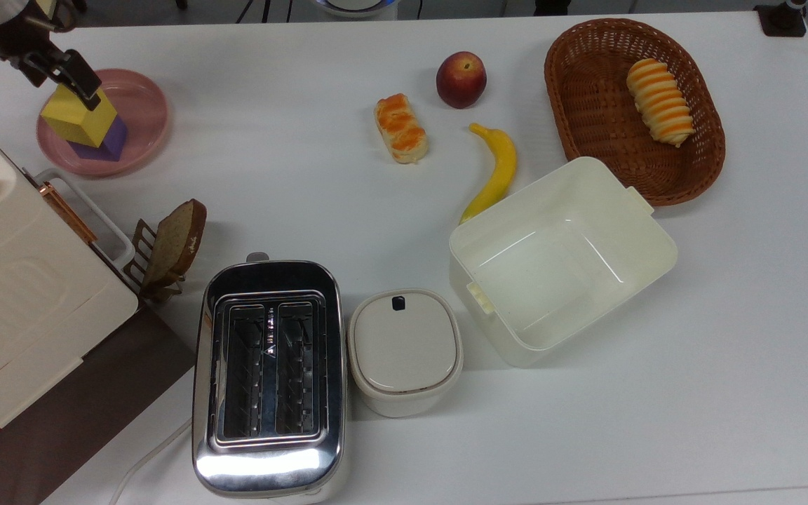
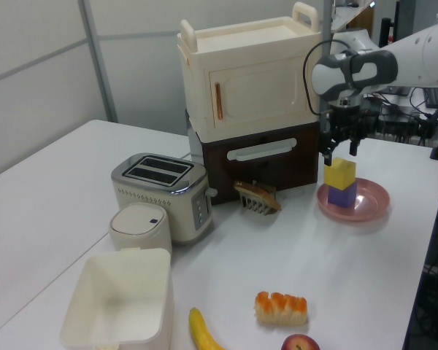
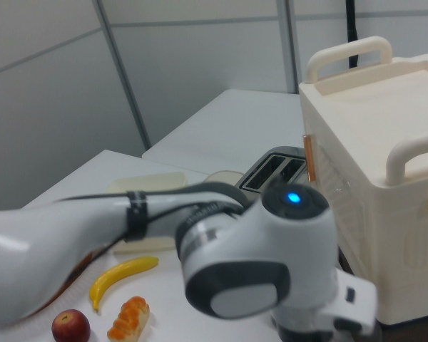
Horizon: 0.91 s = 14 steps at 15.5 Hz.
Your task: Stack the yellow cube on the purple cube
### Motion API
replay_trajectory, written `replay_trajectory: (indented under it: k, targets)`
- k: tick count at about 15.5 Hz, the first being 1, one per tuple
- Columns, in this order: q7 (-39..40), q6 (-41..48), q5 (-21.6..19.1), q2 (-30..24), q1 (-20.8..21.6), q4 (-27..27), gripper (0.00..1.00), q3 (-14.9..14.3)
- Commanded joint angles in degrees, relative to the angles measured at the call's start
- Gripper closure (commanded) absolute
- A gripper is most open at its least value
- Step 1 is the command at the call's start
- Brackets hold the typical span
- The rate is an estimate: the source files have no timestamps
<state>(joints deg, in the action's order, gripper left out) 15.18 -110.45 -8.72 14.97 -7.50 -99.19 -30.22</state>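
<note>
A white table (image 1: 306,175) fills the top view, crowded with kitchen props, and at its upper left corner sits a round pink plate (image 1: 144,119). On that plate the plain matte purple cube (image 1: 111,140) carries the plain matte yellow foam-like cube (image 1: 76,118), seen in the left view as a yellow block (image 2: 340,173) resting squarely on the violet one (image 2: 342,196), upper right of the frame. The black two-finger claw (image 2: 339,148) hangs just above the yellow cube with its fingers spread and holding nothing; in the top view it (image 1: 71,73) overlaps the cube's upper edge.

By my reading the stack is made and the step in hand is the retreat. To do it well, the claw should rise straight up, fingers kept wide, so neither finger drags the light block sideways off its base.

In the top view the purple cube is mostly covered by the yellow one. Whether the fingertips are fully clear of the yellow cube's sides is hard to tell. The right view gives the arm's grey body close up, with the plate and cubes out of sight
</note>
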Motion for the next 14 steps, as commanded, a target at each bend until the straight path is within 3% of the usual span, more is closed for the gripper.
replay_trajectory:
  k: [1,3,6,10,14]
  targets:
    - [-3.03,5.67,4.30,-7.40,6.17,-0.65,0.00,0.16]
    - [-9.34,8.39,9.40,-9.51,10.29,-0.30,0.00,1.99]
    - [-15.34,10.68,12.84,-12.67,10.76,0.05,0.00,12.34]
    - [-16.32,17.36,12.23,-14.97,10.14,1.54,0.00,21.85]
    - [-17.38,18.51,7.23,-14.09,7.86,5.06,0.00,23.89]
